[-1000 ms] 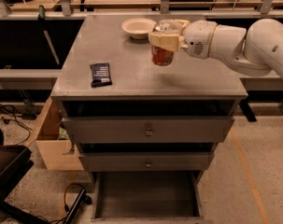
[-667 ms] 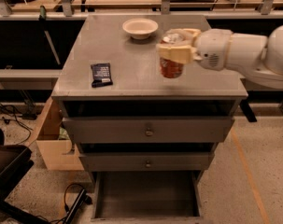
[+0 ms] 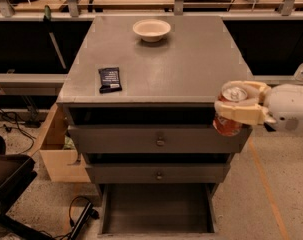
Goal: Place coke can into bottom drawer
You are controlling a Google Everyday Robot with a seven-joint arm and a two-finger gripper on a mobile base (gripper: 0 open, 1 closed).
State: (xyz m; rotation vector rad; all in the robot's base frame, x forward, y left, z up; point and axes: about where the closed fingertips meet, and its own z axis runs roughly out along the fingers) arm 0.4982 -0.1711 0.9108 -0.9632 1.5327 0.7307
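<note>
The coke can [image 3: 228, 122], red-orange with a silver top, is upright in my gripper [image 3: 237, 106]. The cream fingers [image 3: 239, 112] are shut around its upper half. The can hangs in the air off the cabinet's front right corner, level with the top drawer front. The bottom drawer [image 3: 157, 209] is pulled open below, its dark floor bare; it lies lower and to the left of the can. My white arm [image 3: 291, 108] comes in from the right edge.
A pale bowl [image 3: 151, 29] sits at the back of the grey cabinet top [image 3: 191, 59]. A black snack packet [image 3: 109, 79] lies at its front left. Two upper drawer fronts with knobs [image 3: 160, 141] are shut. A wooden box [image 3: 56, 149] and cables [image 3: 81, 214] lie left.
My gripper has carried the can from above the cabinet top forward, down and right, off the front right corner. The view has hardly shifted.
</note>
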